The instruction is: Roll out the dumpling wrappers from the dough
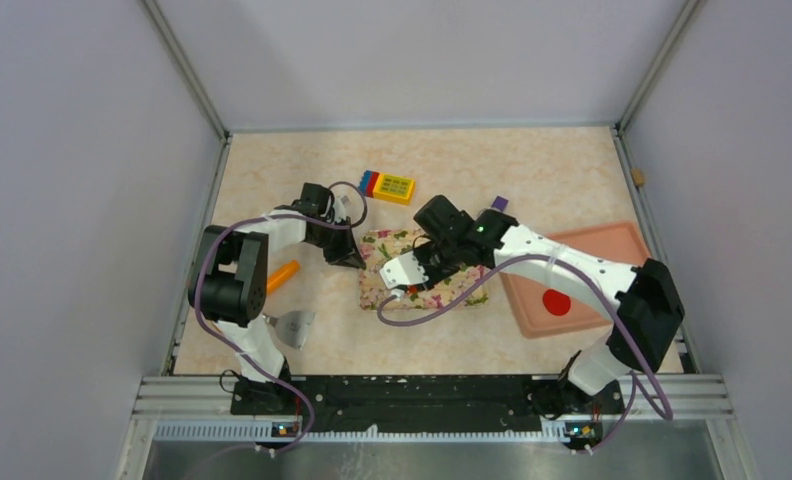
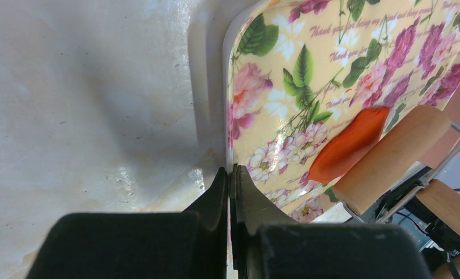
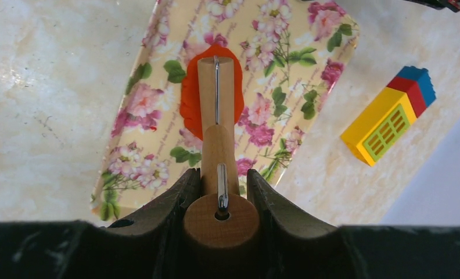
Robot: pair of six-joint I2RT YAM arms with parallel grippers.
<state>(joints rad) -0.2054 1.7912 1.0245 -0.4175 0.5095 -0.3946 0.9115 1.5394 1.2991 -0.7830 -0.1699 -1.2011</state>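
Right fingers (image 3: 190, 185) grasp the rolling pin (image 3: 207, 87) on the dough (image 3: 188, 102) — left fingers (image 2: 222, 192) clenched on the floral tray's rim.

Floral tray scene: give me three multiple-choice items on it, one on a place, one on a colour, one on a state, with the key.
1. Where does the dough lie?
A. on the bare table
B. on the floral tray
C. on the toy block

2. What colour is the dough?
A. green
B. white
C. red-orange

3. What is the right gripper doing?
A. gripping the wooden roller by its handle
B. standing open and empty
C. holding the toy block

Key:
1 B, the right wrist view shows it on the flowered surface.
2 C, it shows red-orange in both wrist views.
3 A, its fingers sit tight on either side of the handle.
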